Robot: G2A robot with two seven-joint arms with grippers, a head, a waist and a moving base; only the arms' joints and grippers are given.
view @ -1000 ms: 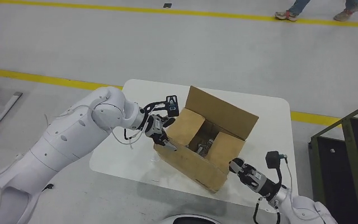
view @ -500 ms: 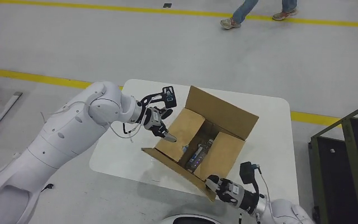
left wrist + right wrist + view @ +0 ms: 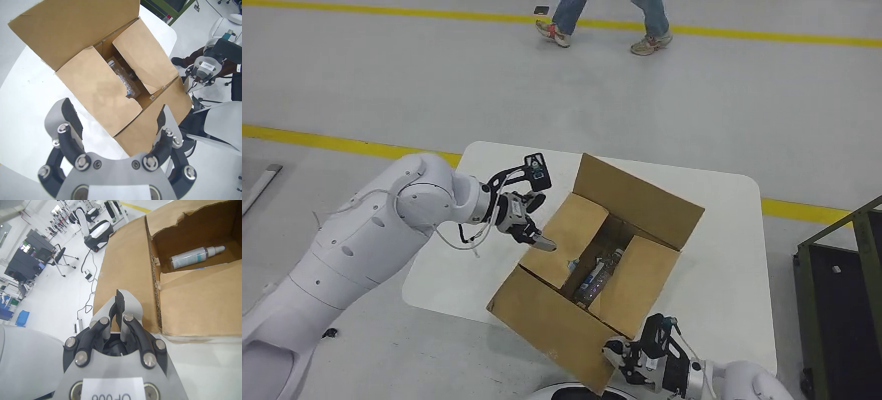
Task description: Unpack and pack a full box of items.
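An open cardboard box (image 3: pixel 637 205) stands on the white table (image 3: pixel 722 230), with bottles (image 3: pixel 592 275) lying inside. My left gripper (image 3: pixel 534 232) hovers open by the box's side flap (image 3: pixel 94 85), its fingers apart with nothing between them (image 3: pixel 115 113). A clear plastic bottle (image 3: pixel 122 79) shows between the inner flaps. My right gripper (image 3: pixel 620 358) is shut at the corner of the near flap (image 3: pixel 542 310), which hangs outward over the table's front edge. In the right wrist view the pads (image 3: pixel 117 302) press together over that flap (image 3: pixel 128 272), and a spray bottle (image 3: pixel 194 256) lies in the box.
The far flap (image 3: pixel 642 200) stands upright. Bare table surface lies right of the box and behind it. A dark metal rack (image 3: pixel 842 280) stands off the table's right end. The box's near flap reaches past the table's front edge.
The right gripper moved toward the table's front edge with the near flap's corner, folding that flap from upright outward and down. The left gripper rose slightly off the side flap.
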